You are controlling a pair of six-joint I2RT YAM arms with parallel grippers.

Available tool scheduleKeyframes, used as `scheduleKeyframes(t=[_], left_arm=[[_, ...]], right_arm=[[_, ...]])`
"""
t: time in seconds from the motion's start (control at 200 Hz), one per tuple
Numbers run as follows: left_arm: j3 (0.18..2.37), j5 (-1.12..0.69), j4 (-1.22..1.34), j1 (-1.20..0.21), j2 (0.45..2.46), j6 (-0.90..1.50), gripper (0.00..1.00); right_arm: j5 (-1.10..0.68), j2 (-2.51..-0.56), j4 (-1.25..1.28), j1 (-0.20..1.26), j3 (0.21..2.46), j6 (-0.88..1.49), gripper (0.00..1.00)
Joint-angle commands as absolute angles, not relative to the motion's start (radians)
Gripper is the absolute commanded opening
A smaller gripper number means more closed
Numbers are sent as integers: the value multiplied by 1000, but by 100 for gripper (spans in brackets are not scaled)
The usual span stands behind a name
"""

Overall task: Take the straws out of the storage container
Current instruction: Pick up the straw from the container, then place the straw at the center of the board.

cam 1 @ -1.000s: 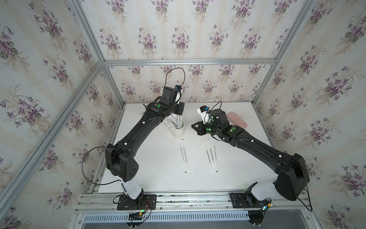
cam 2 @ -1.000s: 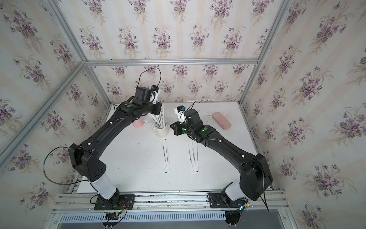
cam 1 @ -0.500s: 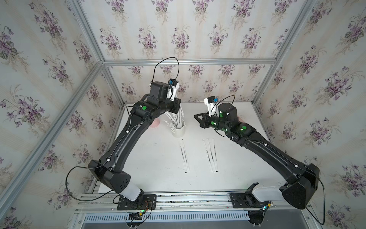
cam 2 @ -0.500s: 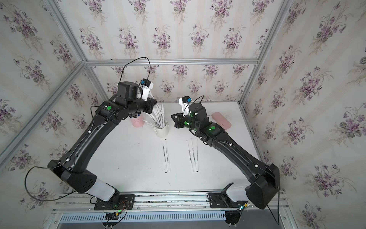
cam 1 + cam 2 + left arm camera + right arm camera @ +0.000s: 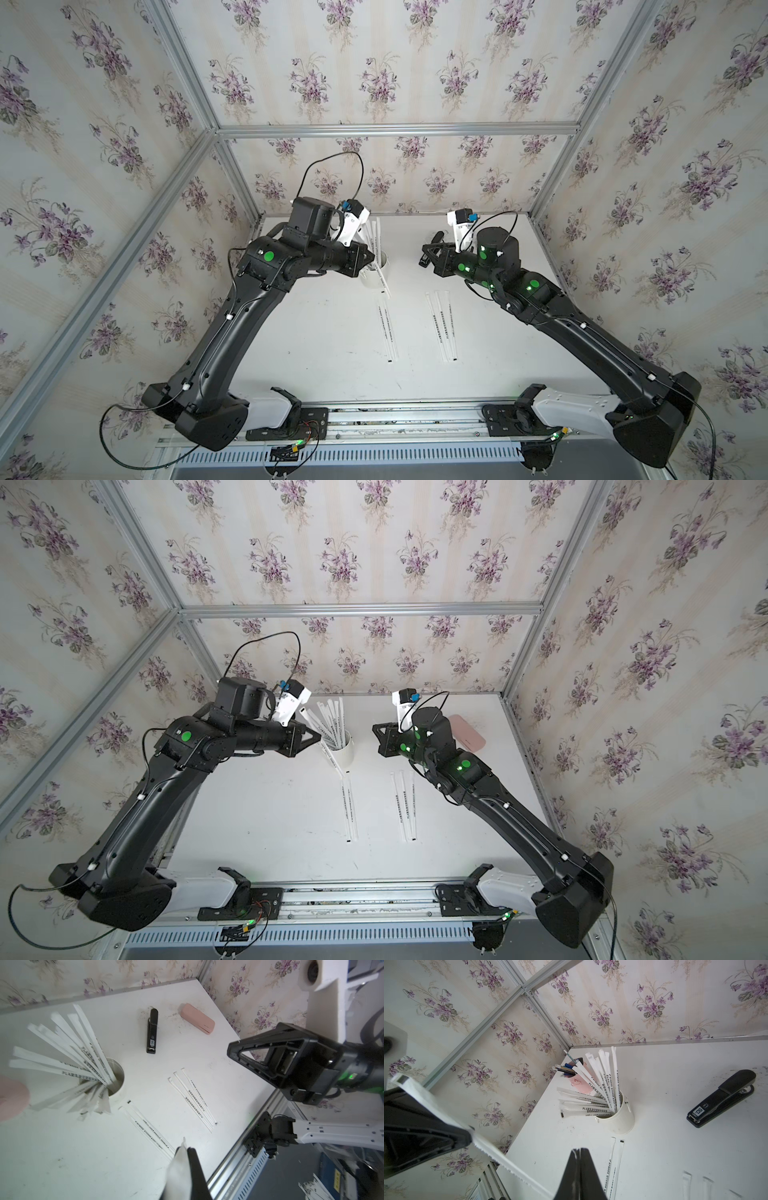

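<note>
In a top view we see the storage container point(image 5: 348, 754) upright with a fan of straws point(image 5: 332, 719) standing in it. The left gripper point(image 5: 318, 739) hangs well above its rim, pinched on the held straw point(image 5: 334, 763), which slants across in front of the container's wall. The right gripper point(image 5: 375, 728) is near the container's opposite side.

From the left wrist, 2 flat straws point(image 5: 149, 1129) lie just beside the container and 3 flat straws point(image 5: 194, 1099) lie farther from it.

From the right wrist, the right gripper's fingertips meet with nothing between them. The held straw hangs clear of the container, and a black stapler point(image 5: 720, 1099) lies well apart from it.
</note>
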State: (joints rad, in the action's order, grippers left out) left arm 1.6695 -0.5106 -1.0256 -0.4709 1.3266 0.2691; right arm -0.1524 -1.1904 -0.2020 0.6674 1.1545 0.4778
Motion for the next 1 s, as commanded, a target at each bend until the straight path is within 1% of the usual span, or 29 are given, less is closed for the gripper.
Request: scheduleKeyframes(t=[0.0,0.18,0.44,0.565,0.719,0.814,0.994], left_arm=[[1620,-627,-1105,-469,1326,316,0],[1546,-644,-1129,-467,1392,308,0],[1480,-667,-1047,-466,1562,333,0],[1491,-628,-1047,-466,1644,312,0],[1514,-625,-1059,-464,1734,294,0],[1516,-594,-1056,-462,1760,287,2],[1490,-605,-1015,-459,1787,304,7]], right_arm=[[-183,-1168,-136,669,1109,516,8],[-202,-1130,-89,670,1015,545,8],[-196,-1115,-84,670,956,526,8],[-213,-1133,-68,670,941,517,8],[-234,-1158,-28,670,919,518,8],[-245,-1165,-1,670,898,526,8],[-248,-1180,1,670,887,518,8]])
